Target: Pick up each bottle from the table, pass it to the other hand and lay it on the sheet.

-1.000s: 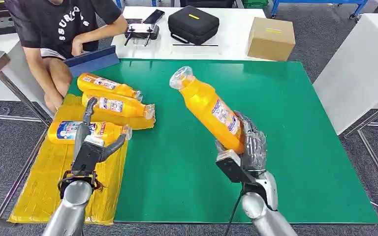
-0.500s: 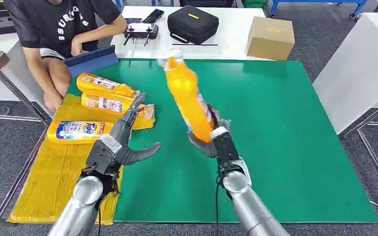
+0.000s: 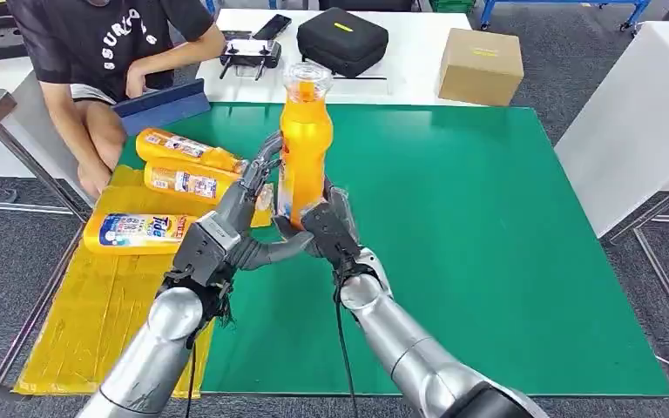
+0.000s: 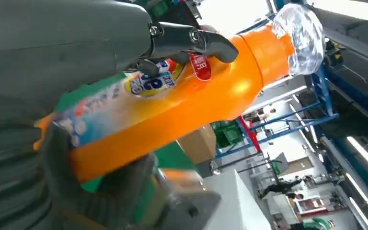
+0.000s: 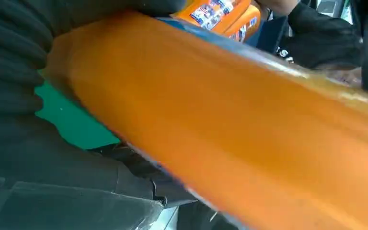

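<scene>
An orange bottle (image 3: 305, 148) with a clear cap stands upright above the green table (image 3: 505, 252), and my right hand (image 3: 327, 231) grips its base. My left hand (image 3: 235, 226) is spread beside it, its long fingers (image 3: 266, 161) up along the bottle's left side and the thumb pointing under it. In the left wrist view a fingertip (image 4: 211, 43) lies on the labelled bottle (image 4: 196, 96). The right wrist view has the bottle (image 5: 244, 120) close against my right hand (image 5: 28, 96). Three more orange bottles (image 3: 192, 152) (image 3: 205, 185) (image 3: 152, 231) lie on the yellow sheet (image 3: 96, 313) at the left.
A person (image 3: 104, 52) sits at the far left corner with a blue folder (image 3: 161, 106). On the white table behind are a controller (image 3: 251, 57), a black case (image 3: 341, 41) and a cardboard box (image 3: 481, 65). Another white table (image 3: 645, 113) stands at the right.
My right hand has swung the bottle left and tipped it upright. My left hand has risen from the sheet and come in against the bottle's left side.
</scene>
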You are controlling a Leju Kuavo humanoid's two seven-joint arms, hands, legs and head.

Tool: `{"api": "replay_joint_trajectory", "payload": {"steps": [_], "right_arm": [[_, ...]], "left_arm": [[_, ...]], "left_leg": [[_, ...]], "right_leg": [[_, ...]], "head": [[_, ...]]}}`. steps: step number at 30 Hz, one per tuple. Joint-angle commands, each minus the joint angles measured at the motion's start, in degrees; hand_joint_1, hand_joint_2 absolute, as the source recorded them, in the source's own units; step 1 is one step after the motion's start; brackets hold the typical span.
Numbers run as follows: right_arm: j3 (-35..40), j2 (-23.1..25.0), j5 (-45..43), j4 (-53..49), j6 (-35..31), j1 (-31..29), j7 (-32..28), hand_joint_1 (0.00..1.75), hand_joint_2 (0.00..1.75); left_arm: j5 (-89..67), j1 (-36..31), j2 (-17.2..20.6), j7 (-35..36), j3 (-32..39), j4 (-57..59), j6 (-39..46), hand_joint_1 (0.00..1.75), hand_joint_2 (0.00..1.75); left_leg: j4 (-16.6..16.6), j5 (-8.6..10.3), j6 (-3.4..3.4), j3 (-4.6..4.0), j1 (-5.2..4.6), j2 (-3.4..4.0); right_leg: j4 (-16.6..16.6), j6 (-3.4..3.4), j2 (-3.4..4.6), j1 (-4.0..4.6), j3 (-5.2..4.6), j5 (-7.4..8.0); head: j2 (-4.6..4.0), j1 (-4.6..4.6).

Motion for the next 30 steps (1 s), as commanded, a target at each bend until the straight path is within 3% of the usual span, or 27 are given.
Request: {"api": "replay_joint_trajectory", "payload": {"steps": [1, 25, 30], "right_arm": [[18.2, 1.2, -1.1, 8.2, -4.7, -4.8, -1.4, 1.75, 1.75], [24.1, 1.2, 2.1, 7.7, -18.2, -2.4, -5.3, 1.75, 1.75], [21.5, 1.2, -0.8, 6.8, -18.3, -2.1, -6.4, 1.75, 1.75]], "left_arm": [[1.3, -6.8, -1.2, 0.8, -4.4, 7.8, -0.4, 0.00, 1.75], [2.0, -4.8, -1.2, -1.1, -3.4, 10.5, 2.5, 0.00, 1.75], [2.4, -4.9, -1.4, -1.2, -3.4, 11.3, 3.1, 0.00, 1.75]], "left_leg": [[0.0, -0.07, -0.18, 0.11, 0.07, -0.06], [0.0, -0.15, -0.27, 0.27, 0.08, 0.01], [0.0, -0.19, -0.33, 0.35, 0.08, 0.00]], "right_leg": [[0.0, -0.11, -0.07, 0.06, 0.16, -0.08], [0.0, -0.16, -0.01, 0.07, 0.31, -0.13], [0.0, -0.19, -0.03, 0.07, 0.40, -0.18]], "head": [[0.00, 0.02], [0.00, 0.02], [0.00, 0.00]]}}
